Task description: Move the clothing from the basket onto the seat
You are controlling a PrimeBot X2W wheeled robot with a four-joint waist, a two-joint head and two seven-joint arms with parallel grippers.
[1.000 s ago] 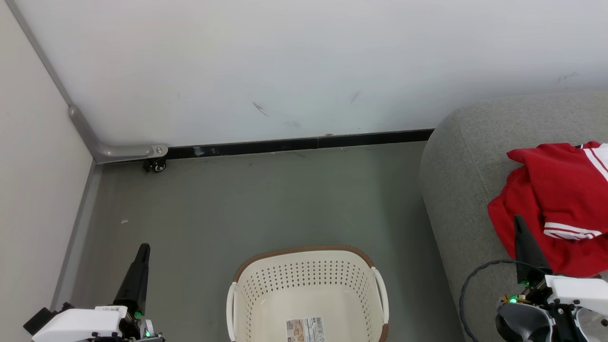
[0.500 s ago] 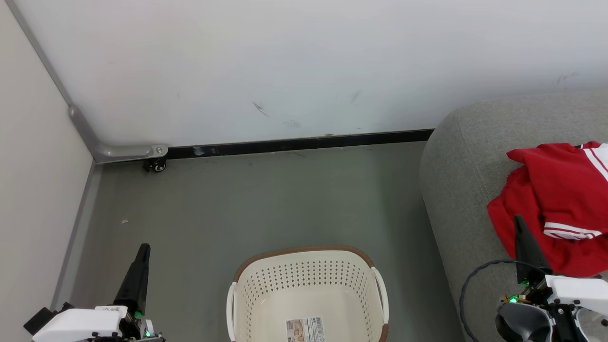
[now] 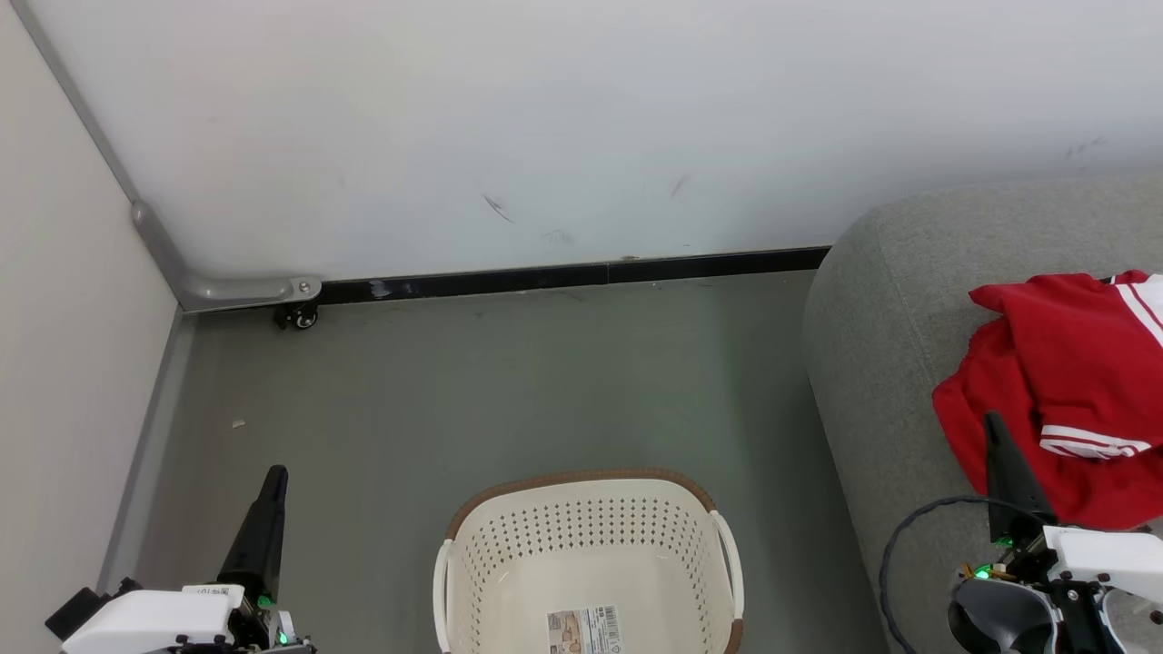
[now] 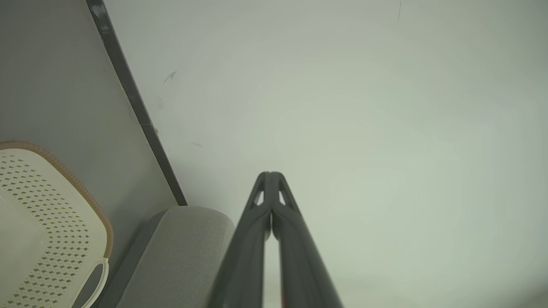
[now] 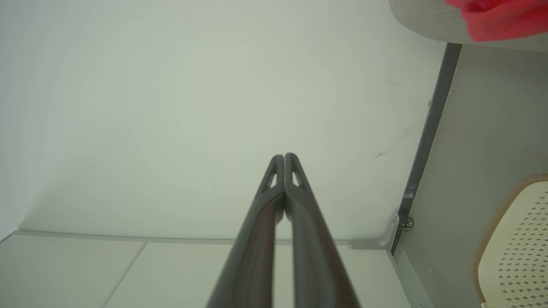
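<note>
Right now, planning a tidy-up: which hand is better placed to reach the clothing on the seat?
Right: the right hand is near the clothing on the seat; the left hand is beyond the basket, over floor.

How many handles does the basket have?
2: one handle on the left side of the basket, another on the right. Its near end is cut off; more may hide.

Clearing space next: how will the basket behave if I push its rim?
The basket is perforated plastic holding just a sticker, so probably light; it should slide easily on the smooth floor. Pushed high at the brown rim it might tip instead. Its thin walls likely flex slightly.
</note>
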